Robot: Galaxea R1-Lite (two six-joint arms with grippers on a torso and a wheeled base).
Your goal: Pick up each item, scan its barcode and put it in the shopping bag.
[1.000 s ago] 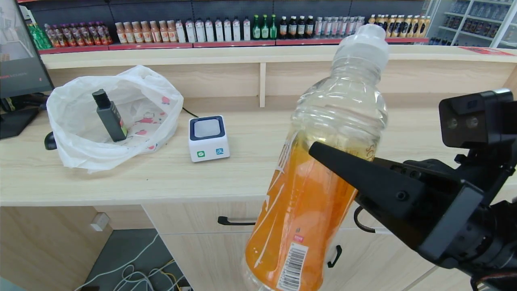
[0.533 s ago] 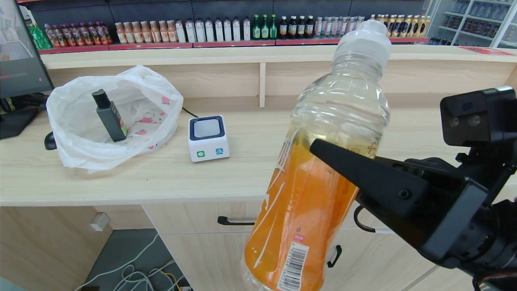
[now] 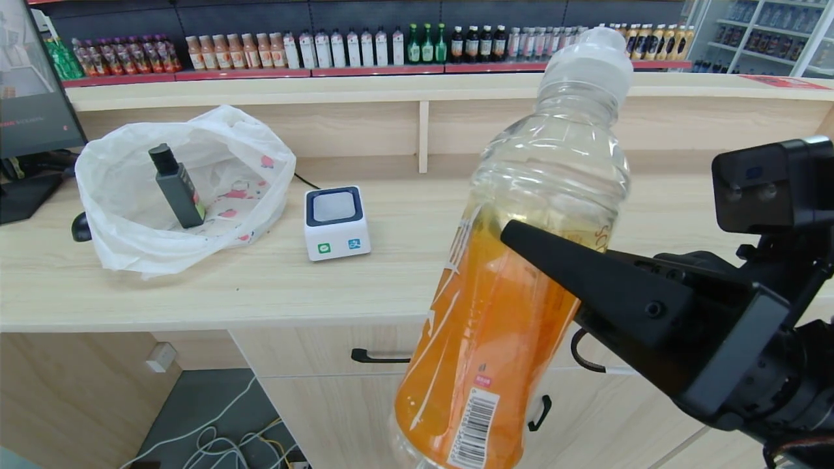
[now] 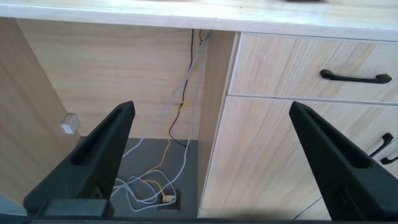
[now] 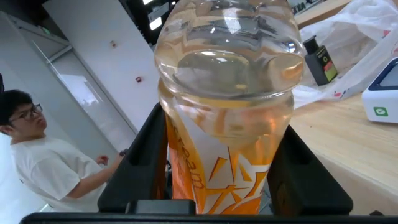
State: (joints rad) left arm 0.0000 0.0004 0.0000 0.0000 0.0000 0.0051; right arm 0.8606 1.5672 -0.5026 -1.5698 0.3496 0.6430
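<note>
My right gripper (image 3: 521,260) is shut on an orange drink bottle (image 3: 515,306) with a clear cap, held tilted in the air in front of the counter, right of the scanner. Its barcode (image 3: 472,420) sits low on the label. In the right wrist view the bottle (image 5: 227,124) fills the space between the gripper (image 5: 224,168) fingers. A white scanner (image 3: 335,221) with a blue-rimmed top stands on the counter. Left of it the white shopping bag (image 3: 124,228) lies open with a dark bottle (image 3: 176,185) inside. My left gripper (image 4: 211,109) is open below the countertop, facing the cabinet.
A monitor (image 3: 32,85) stands at the counter's far left. A raised wooden ledge (image 3: 417,88) runs behind the counter (image 3: 260,286), with bottle shelves beyond. Drawers with black handles (image 4: 351,76) and loose cables (image 4: 155,186) on the floor lie under the counter.
The right gripper has lifted the orange bottle slightly; its cap sits a little higher in the head view. Bag, scanner and dark bottle have not moved.
</note>
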